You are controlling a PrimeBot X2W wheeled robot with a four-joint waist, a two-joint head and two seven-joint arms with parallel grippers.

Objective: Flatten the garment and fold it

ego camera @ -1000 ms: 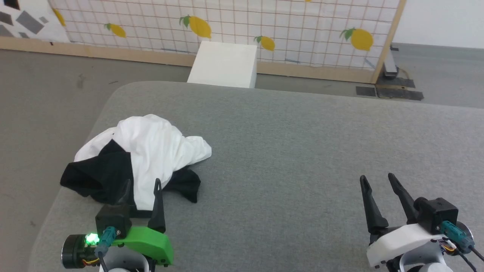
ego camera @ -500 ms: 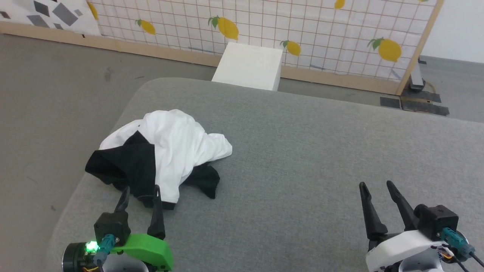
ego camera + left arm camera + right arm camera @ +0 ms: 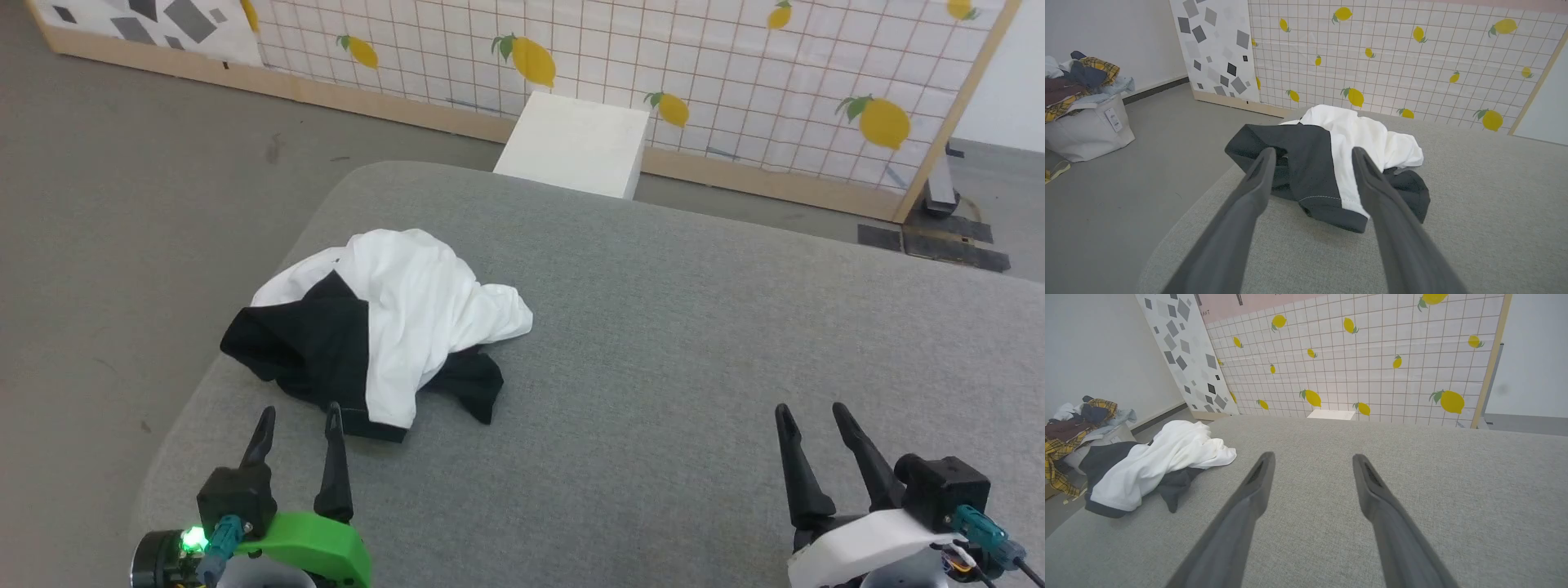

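The garment lies crumpled in a heap on the left part of the grey padded table, its white body bunched over black sleeves. In the left wrist view the garment sits just past the fingertips, a black hem nearest. My left gripper stands open just short of the heap's near edge, nothing between its fingers. My right gripper is open far to the right over bare table. From the right wrist view the garment lies off to the left.
A white box stands on the floor behind the table, before a lemon-patterned screen. A white basket heaped with clothes sits on the floor to the left. The table's rounded left edge runs close to the heap.
The head camera has turned left and tilted, so the whole scene has shifted right. The left gripper, which overlapped the heap's near edge a second ago, now stands just short of it.
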